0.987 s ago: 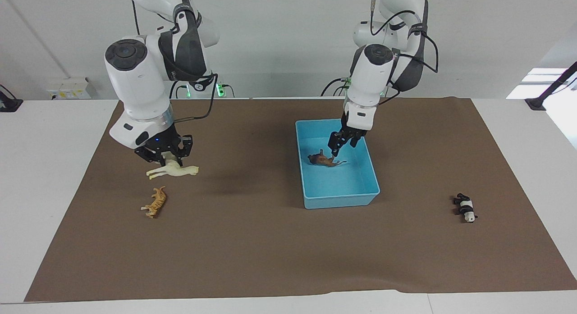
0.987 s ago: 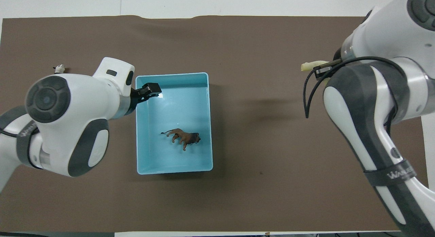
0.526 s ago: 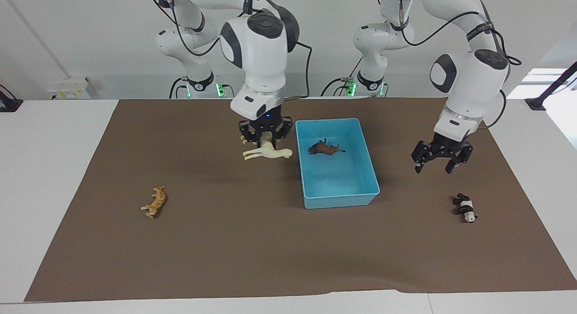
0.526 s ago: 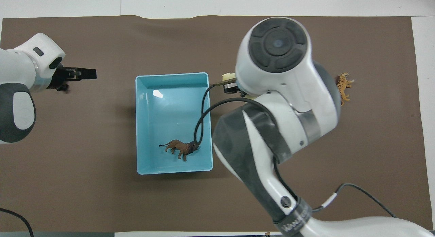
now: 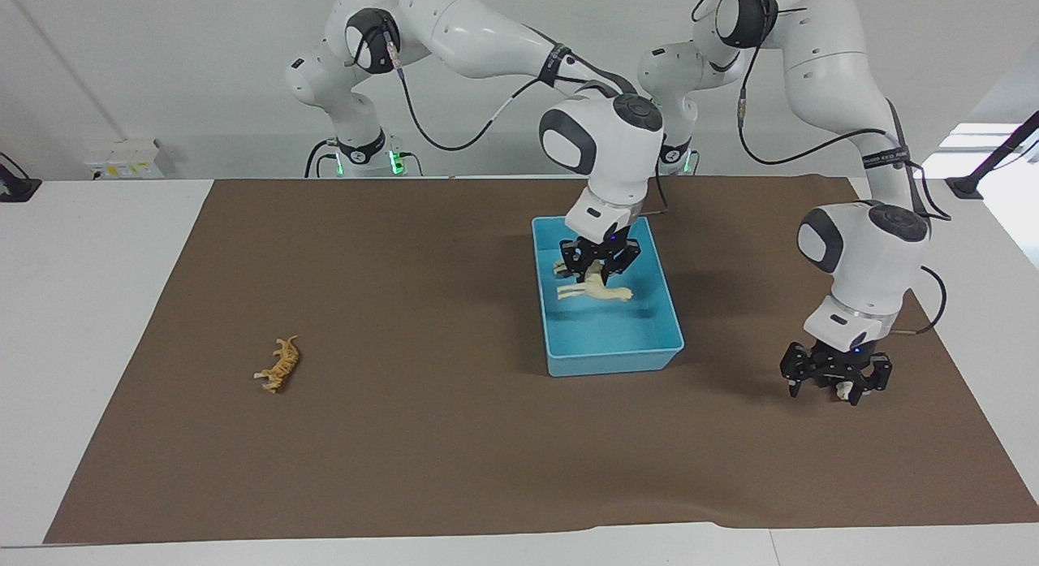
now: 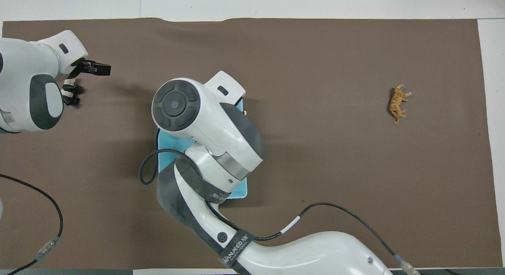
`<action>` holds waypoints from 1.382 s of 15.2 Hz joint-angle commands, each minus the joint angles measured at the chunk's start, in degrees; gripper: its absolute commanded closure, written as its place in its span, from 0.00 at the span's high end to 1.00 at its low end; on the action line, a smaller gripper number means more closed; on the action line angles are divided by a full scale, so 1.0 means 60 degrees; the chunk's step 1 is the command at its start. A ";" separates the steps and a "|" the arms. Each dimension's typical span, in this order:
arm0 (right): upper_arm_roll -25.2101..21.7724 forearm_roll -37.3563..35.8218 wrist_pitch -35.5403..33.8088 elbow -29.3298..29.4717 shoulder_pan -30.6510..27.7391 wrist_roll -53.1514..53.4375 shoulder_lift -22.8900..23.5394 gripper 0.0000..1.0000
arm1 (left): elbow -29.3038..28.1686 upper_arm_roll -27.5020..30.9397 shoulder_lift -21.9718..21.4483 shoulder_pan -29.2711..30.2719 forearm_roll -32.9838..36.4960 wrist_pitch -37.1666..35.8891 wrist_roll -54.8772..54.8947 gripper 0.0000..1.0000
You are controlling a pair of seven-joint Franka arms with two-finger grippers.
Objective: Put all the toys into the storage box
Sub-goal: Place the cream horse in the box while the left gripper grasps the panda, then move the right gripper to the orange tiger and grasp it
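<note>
Here, the right gripper [image 5: 599,267] grips the cream llama [image 5: 593,290] over the storage box [image 5: 610,356], while the left gripper [image 5: 835,379], fingers spread, hovers above the panda [image 5: 846,390] at four o'clock.

looks like robotics lab: bare white walls, brown mat [image 5: 454,436] on white table [image 5: 89,322], cabled arms
</note>
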 commanded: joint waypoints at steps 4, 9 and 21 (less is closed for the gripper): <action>-0.0128 -0.0087 -0.0968 0.0178 -0.0053 0.0542 -0.0124 1.00 | -0.0184 -0.0130 0.0041 0.1204 0.0061 0.0158 0.1528 1.00; -0.0026 0.0029 -0.2035 0.0062 -0.1880 -0.0623 -0.1689 1.00 | -0.1429 -0.0145 0.0085 0.1265 -0.1646 0.1243 0.1517 1.00; -0.0099 0.0381 0.2555 -0.6497 -0.7158 -0.3091 -0.4241 1.00 | -0.1943 -0.0174 -0.0047 0.1236 -0.1976 0.1272 0.1488 0.32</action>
